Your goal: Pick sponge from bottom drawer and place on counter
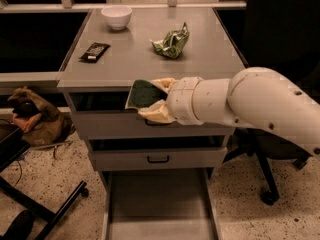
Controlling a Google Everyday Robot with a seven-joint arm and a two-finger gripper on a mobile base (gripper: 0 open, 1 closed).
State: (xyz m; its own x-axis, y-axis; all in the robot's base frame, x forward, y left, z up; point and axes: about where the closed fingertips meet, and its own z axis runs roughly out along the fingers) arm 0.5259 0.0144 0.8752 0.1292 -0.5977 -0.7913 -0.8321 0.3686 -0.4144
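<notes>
My gripper (152,98) is shut on the sponge (142,93), whose dark green top faces the camera. I hold it in the air at the height of the counter's front edge, in front of the top drawer. The white arm reaches in from the right. The counter (145,59) is the grey top of the cabinet. The bottom drawer (159,204) is pulled out below, its grey floor bare.
On the counter lie a white bowl (116,16) at the back left, a flat black wrapper (94,51) on the left and a crumpled green foil bag (171,42) in the middle. A brown bag (35,120) lies on the floor at the left. An office chair base (265,184) stands at the right.
</notes>
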